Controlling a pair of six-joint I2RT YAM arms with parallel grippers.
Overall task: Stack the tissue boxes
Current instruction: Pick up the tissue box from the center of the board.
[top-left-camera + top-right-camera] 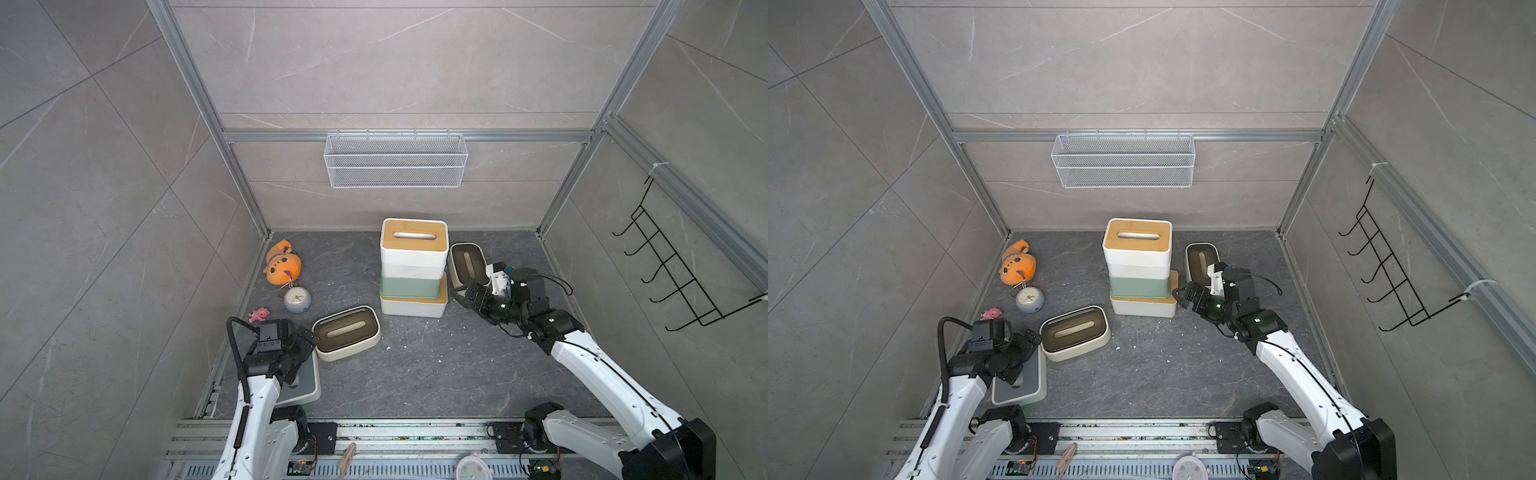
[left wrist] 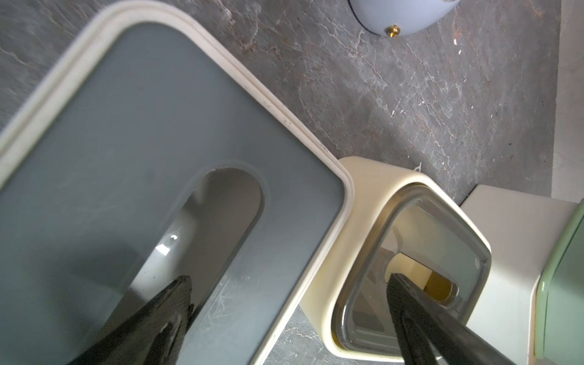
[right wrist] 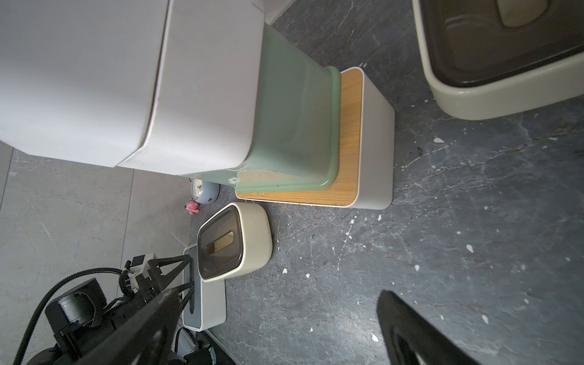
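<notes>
Nearest our left wrist camera, the dark fingers of our left hand stand wide apart and hold nothing. One hangs over the slot of the grey-lidded white box, the other over the brown lid of the near cream box. That box lies just beside the grey-lidded one's corner; we cannot tell whether they touch.

Our right hand is equally open and empty. It hovers above bare worktop between the stack and the far cream box.

Four boxes are already stacked mid-worktop: a bottom bamboo-lidded box, the pale green box, a plain white box and a top bamboo-lidded box. The green one sits off-centre, leaving a strip of bamboo bare.

We judge these boxes to be stiff, hollow and light, with smooth walls that could slip. The cream pair are rounded, so we would pinch across the short width at mid-length, or hook one finger through the slot. The tall, offset stack looks easy to nudge over.

In both top views our left arm covers much of the grey-lidded box and our right arm covers part of the far cream one. The lids of the two middle boxes are buried. We cannot make out whether any box holds tissues.
</notes>
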